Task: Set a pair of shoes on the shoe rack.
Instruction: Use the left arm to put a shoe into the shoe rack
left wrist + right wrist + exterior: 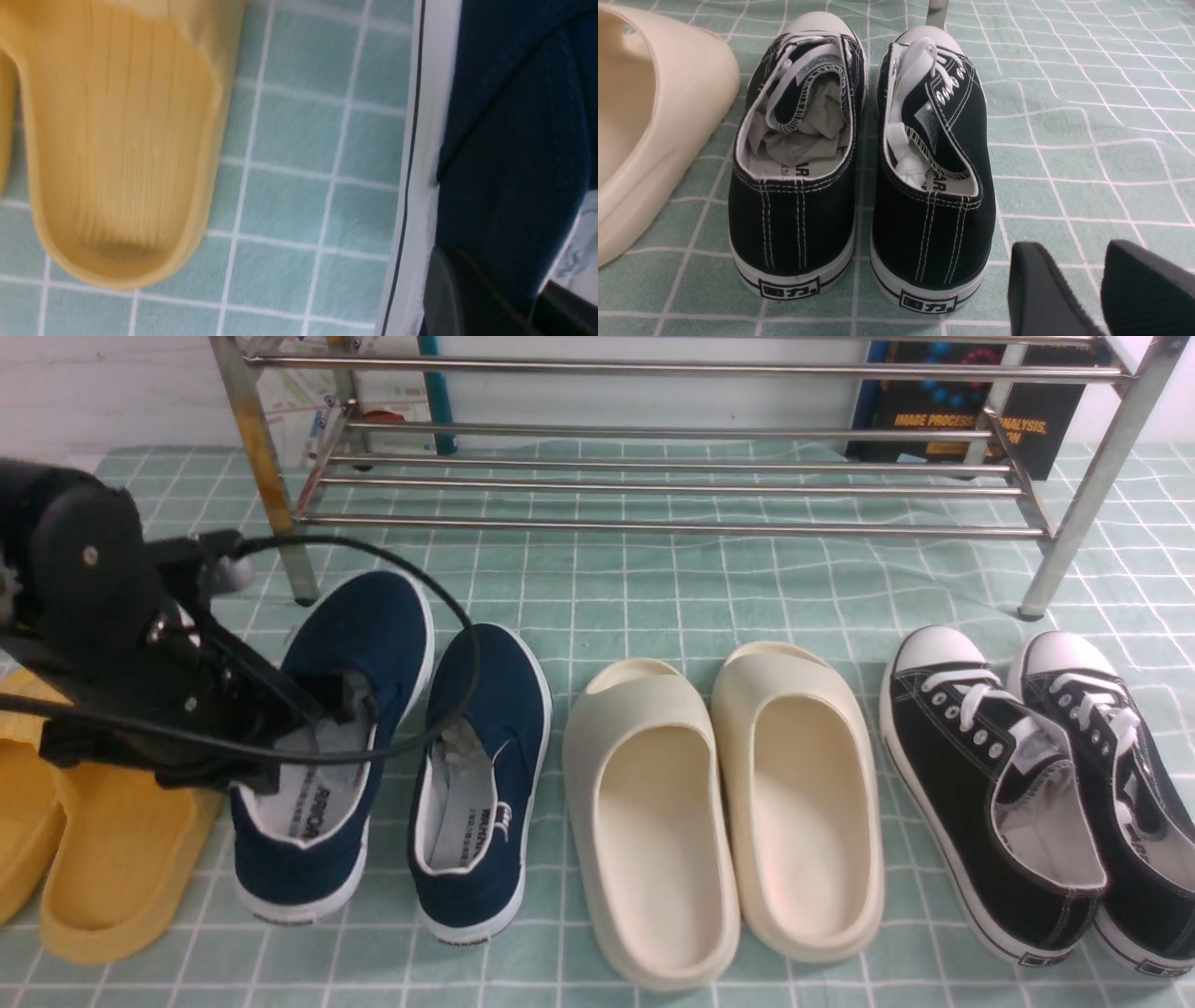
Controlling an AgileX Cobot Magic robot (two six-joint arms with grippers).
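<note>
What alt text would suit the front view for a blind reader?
The left gripper reaches into the left navy shoe in a row of four pairs on green checked cloth: yellow slides, navy slip-ons, cream slides, black sneakers. A silver shoe rack stands behind.

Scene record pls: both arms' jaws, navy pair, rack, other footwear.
left gripper: jaws astride left navy shoe's side wall, apparently clamped
right gripper: jaws open, empty, by black sneakers' heels
right navy shoe: on cloth, untouched
shoe rack: no shoes on visible shelves
others: cream slides, yellow slippers, on cloth
</note>
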